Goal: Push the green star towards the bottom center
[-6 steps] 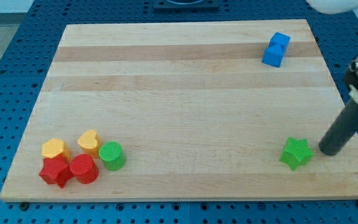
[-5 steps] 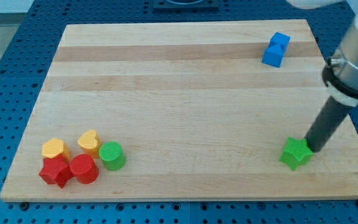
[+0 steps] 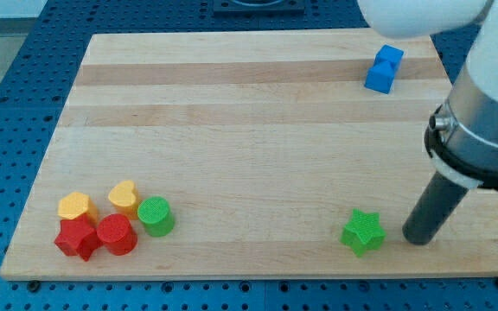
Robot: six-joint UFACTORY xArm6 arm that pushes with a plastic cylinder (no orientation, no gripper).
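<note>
Green star (image 3: 362, 231) sitting near board's (image 3: 232, 95) bottom edge, right of center. My tip (image 3: 417, 239), bare rod holding nothing, standing just right of star: you're pushing it leftward from there.

Single view, high and angled down, whole wooden board (image 3: 258, 104) in frame, moderately close

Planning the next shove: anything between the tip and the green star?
Nothing: in the camera view only a short strip of bare board separates my tip from the green star on its left.
</note>
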